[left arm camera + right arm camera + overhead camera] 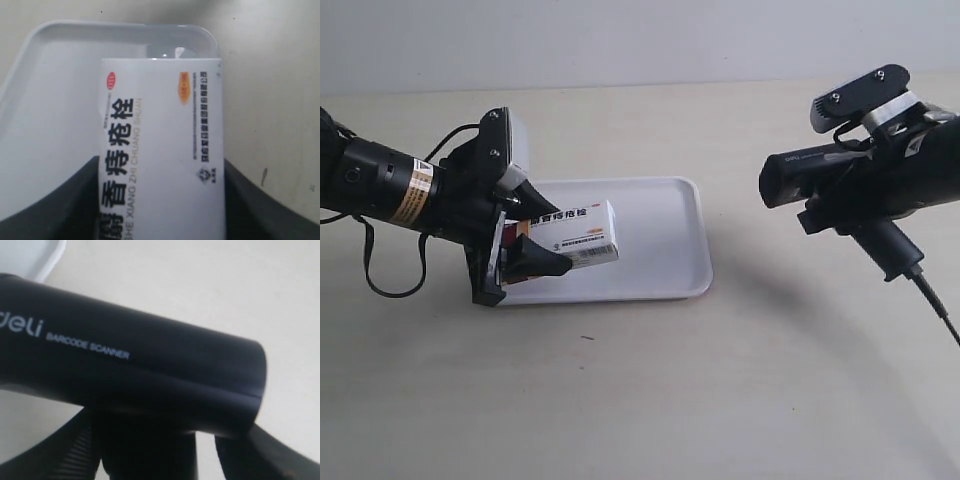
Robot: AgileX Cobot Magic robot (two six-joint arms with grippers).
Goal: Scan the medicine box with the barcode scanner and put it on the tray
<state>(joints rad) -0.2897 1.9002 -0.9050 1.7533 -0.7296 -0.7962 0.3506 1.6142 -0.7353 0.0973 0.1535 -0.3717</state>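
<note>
While the medicine box hangs just above the near left part of the tray, it is pinched at its red-banded end by the left gripper, whose dark fingers press against both long sides of the carton. The left wrist view shows the box's white face with black Chinese lettering running along it, an orange oval mark near the far end, and the tray's rounded rim beyond that end. The box lies roughly level, its long axis pointing right across the tray, and whether its underside touches the tray floor cannot be told.

The tray sits flat on the pale table, toward the left of centre, with nothing else on it.

Well apart to the right, the barcode scanner is held off the table by the right gripper, clamped on the scanner. Its rounded head points left toward the box, its slanted handle drops down to the right, and a thin black cable trails from the handle toward the near right edge. In the right wrist view the head fills the frame, white lettering reading "deli BARCODE SCANNER", a corner of the tray showing beyond it.
</note>
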